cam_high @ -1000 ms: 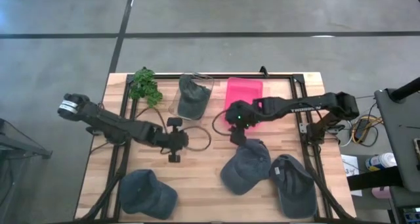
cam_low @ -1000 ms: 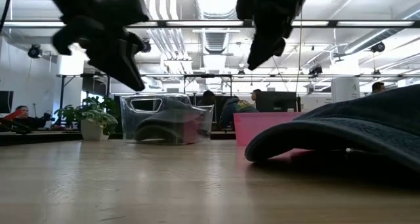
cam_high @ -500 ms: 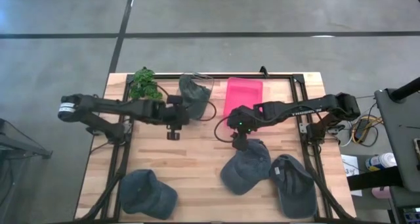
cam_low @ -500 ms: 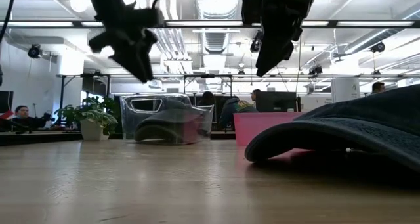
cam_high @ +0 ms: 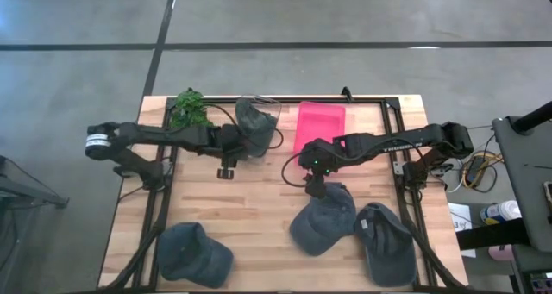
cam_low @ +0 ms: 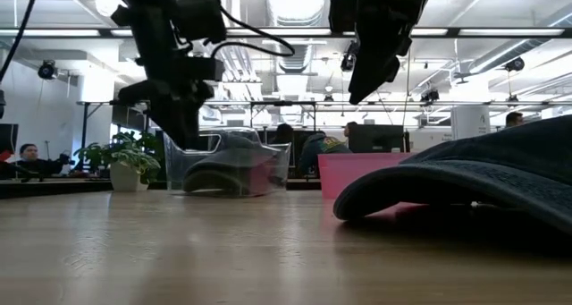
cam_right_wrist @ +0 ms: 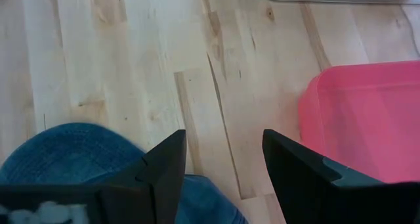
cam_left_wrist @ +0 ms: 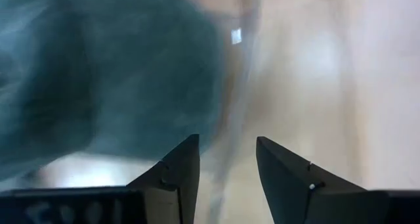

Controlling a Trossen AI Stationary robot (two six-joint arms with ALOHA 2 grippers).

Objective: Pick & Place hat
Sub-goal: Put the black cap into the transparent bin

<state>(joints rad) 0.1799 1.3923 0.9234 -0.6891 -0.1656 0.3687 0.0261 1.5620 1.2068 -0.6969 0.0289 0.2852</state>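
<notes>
- Four hats in high view: one in clear bin (cam_high: 252,126) upper centre, hat (cam_high: 323,218) lower right, just under right gripper (cam_high: 314,189).
- Low view: left gripper (cam_low: 179,131) above bin, left of centre.
- Wrist views: both sets of jaws parted, holding nothing.

A hat (cam_high: 252,121) lies in the clear bin (cam_high: 269,121), between the plant (cam_high: 191,111) and the tray (cam_high: 320,126). Three caps lie along the table's (cam_high: 259,208) near edge: one (cam_high: 193,253) left, two (cam_high: 323,218) (cam_high: 385,240) right.

Table (cam_high: 259,208) – pale matt wood planks; hats (cam_high: 323,218) – soft cloth; bin (cam_high: 319,121) – smooth pink plastic; box (cam_high: 269,121) – clear plastic.
</notes>
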